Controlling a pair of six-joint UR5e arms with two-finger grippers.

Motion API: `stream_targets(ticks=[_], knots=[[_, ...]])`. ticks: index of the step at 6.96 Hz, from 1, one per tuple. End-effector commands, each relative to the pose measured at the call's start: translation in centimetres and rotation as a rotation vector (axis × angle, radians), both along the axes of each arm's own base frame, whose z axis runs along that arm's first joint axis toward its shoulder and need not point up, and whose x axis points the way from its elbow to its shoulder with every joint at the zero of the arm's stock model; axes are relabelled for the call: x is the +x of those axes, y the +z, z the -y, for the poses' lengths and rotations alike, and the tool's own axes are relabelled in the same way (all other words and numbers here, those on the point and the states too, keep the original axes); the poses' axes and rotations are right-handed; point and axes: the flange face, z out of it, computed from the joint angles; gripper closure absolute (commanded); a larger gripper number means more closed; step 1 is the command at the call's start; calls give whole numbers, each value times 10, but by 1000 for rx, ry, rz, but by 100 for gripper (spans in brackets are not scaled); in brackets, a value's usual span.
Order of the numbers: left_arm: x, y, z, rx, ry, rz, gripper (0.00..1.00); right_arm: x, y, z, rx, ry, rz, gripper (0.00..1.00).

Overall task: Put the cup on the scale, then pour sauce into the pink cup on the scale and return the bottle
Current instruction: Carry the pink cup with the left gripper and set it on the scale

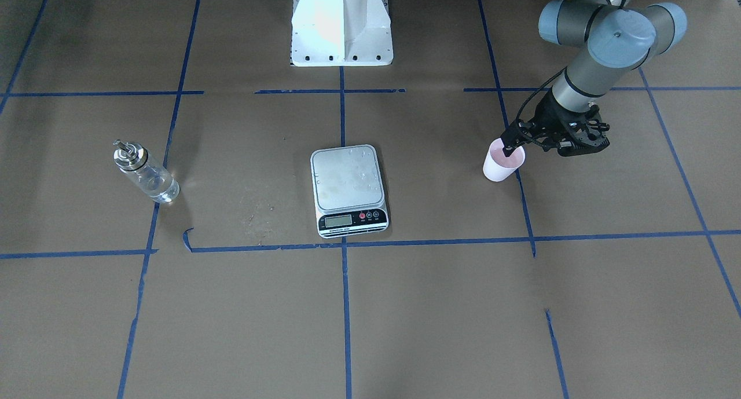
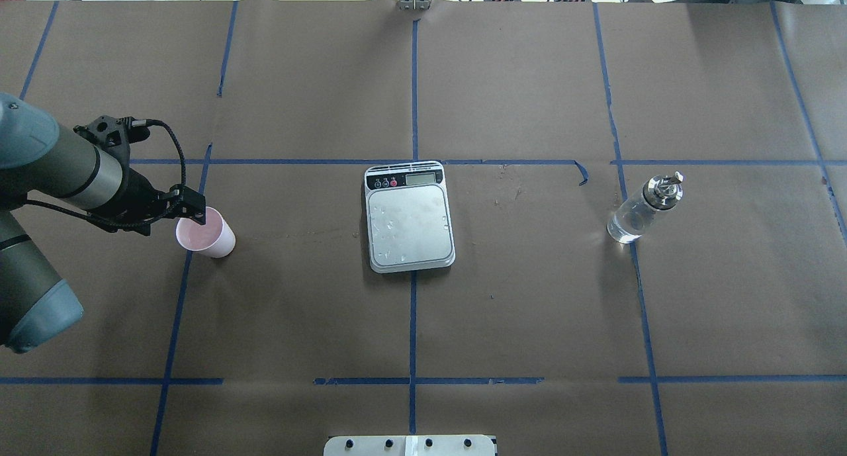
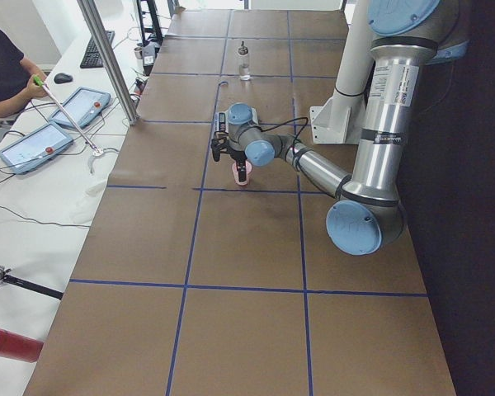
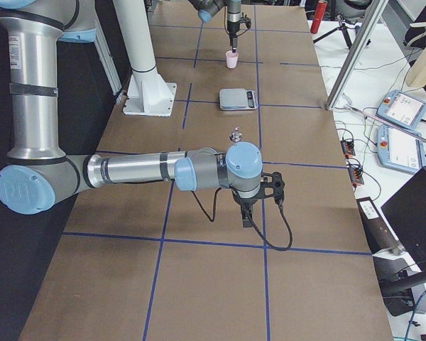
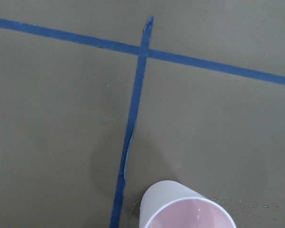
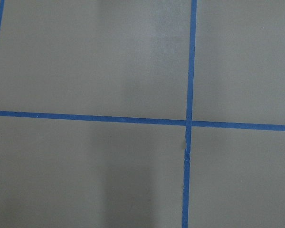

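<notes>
While one finger (image 1: 509,150) of the left gripper (image 1: 510,146) dips inside the cup (image 1: 498,168) rim, it's not actually pinching. Cup's upright on the table (image 1: 440,306), well apart from the scale (image 1: 347,182); the bottle (image 1: 147,176) stands further off on the scale's other side. Right gripper (image 4: 247,215) hangs over tape lines, grip unreadable.

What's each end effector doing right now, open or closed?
Left end effector: at the cup rim, open.
Right end effector: seen only from the side, cannot be told.
</notes>
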Motion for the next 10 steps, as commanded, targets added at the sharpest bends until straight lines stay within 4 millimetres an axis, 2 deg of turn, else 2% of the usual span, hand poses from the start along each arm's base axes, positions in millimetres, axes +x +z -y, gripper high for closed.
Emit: stream_targets(ticks=[1,2,3,4,6,8,9,10], knots=[[14,7,-8,-8,26,12,0,-1,-7,5,1,8,4,0],[19,8,-9,-13,33,13,22,0,-8,6,4,9,4,0],[20,9,-8,-14,33,14,67,0,-9,6,6,9,5,0],[21,9,-7,-13,33,16,100,0,-9,6,6,9,5,0],[21,5,-6,-11,29,11,100,0,-15,10,15,7,6,0],[0,-33,-6,28,6,-39,100,-2,-15,10,11,4,23,0],[-7,-59,9,22,-21,-35,100,-2,-15,9,8,4,29,0],[13,-119,29,-11,-24,-5,100,-2,-17,9,10,3,32,0]])
